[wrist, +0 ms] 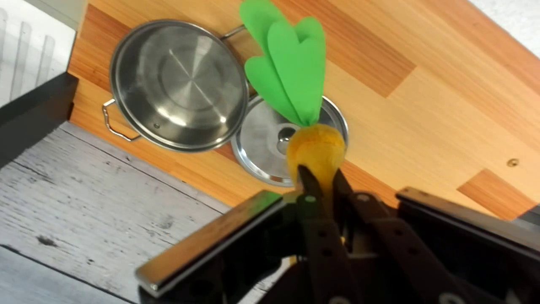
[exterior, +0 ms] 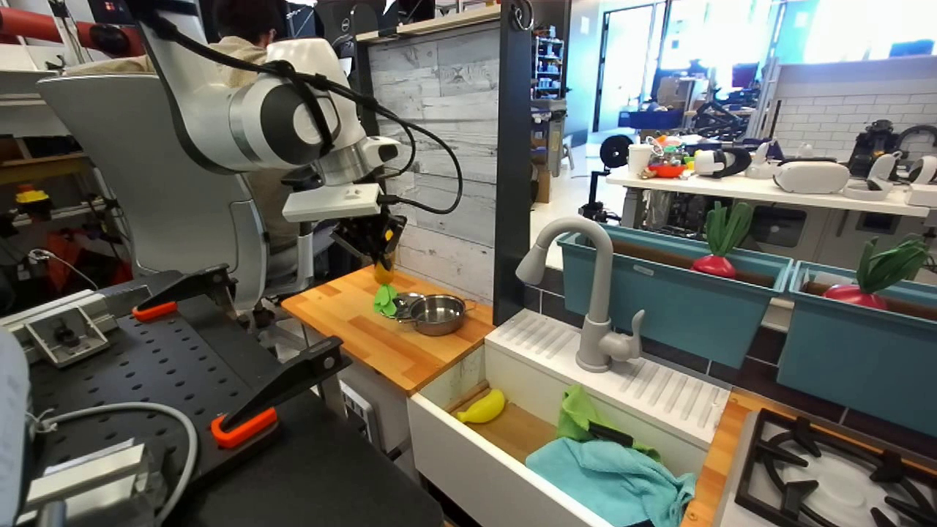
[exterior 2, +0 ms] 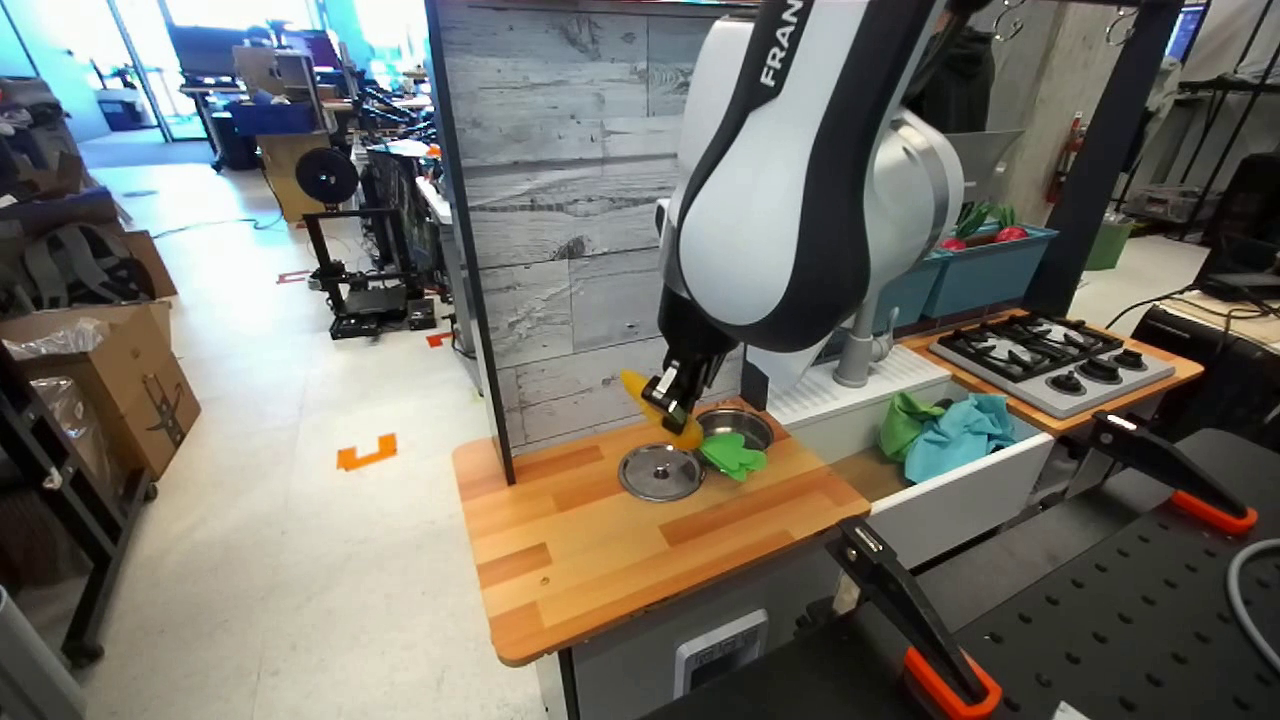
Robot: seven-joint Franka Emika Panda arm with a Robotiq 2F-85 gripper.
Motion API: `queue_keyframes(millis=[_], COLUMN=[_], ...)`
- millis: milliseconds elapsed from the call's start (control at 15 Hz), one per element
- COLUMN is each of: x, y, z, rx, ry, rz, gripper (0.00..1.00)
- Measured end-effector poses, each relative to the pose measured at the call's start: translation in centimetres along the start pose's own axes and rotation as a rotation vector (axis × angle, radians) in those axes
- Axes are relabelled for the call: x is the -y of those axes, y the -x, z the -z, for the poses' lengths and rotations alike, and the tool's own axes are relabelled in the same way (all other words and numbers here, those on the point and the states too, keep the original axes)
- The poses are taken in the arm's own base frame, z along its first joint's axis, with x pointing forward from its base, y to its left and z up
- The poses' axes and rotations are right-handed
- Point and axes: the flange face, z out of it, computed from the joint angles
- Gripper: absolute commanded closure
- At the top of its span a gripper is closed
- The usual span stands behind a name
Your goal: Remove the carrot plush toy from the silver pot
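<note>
- White sink (exterior: 454, 457): a banana (exterior: 483, 407) at one end, a green cloth (exterior: 577, 411) and a blue cloth (exterior: 604, 472) heaped toward the other.
- Blue planters (exterior: 673, 300) along the back, a red radish (exterior: 714, 266) showing in each.
- Pot (wrist: 181, 80), on the wooden counter (exterior 2: 600, 560); I can see its steel bottom.
- Lid (exterior 2: 660, 474), lying flat just beside the pot.
- Claw (wrist: 322, 176), clamped on the orange part of the carrot (exterior 2: 690, 437).
- That carrot, outside the pot, leaves (wrist: 295, 71) downward; in the wrist view they block part of the lid.
</note>
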Motion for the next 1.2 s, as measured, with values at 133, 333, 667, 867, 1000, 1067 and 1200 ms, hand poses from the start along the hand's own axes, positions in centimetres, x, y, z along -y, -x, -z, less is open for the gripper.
queue_keyframes(millis=[133, 333, 667, 867, 1000, 1067, 1200], x=[1.5, 3.3, 5.5, 6.2, 6.3, 6.3, 6.2], y=[-0.5, -0.9, -1.6, -2.1, -2.4, -2.7, -3.0], z=[-0.1, -0.9, -3.8, -5.8, -6.7, -7.0, -7.3], rx=[-0.004, -0.002, 0.023, 0.055, 0.07, 0.073, 0.077], ry=[-0.015, -0.032, -0.057, -0.072, -0.073, -0.073, -0.072], rz=[0.026, 0.061, 0.094, 0.102, 0.106, 0.107, 0.108], gripper=[0.98, 0.98, 0.98, 0.57, 0.42, 0.36, 0.21])
